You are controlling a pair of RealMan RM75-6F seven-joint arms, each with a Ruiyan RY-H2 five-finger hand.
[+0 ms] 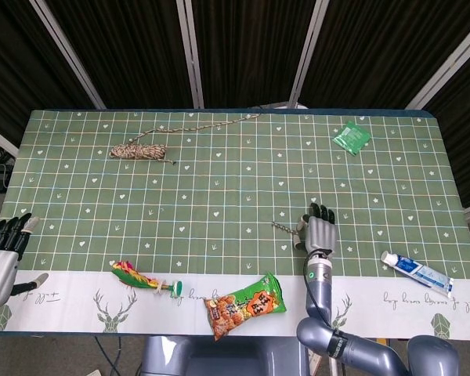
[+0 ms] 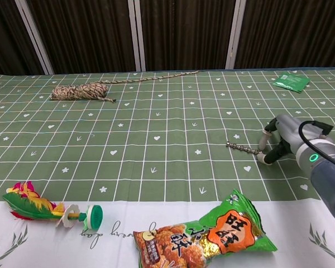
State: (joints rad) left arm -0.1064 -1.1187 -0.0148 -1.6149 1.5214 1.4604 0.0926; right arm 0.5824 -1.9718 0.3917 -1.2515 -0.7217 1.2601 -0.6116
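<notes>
Fingers (image 2: pixel 266 158) of the right hand (image 2: pixel 283 139) curl over the metal drill bit's (image 2: pixel 243 148) end, not yet clamped.
Closing and lifting seems next (left hand (image 1: pixel 1 251) idles, fingers loose, holding nothing).

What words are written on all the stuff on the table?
Snack bag: big Chinese characters on an orange patch, too blurred to read for sure.
Toothpaste tube: blue print, too small to read.
Green packet: print too small to read.
Tablecloth: cursive script on the white border, not legible.
Nothing else carries writing.
</notes>
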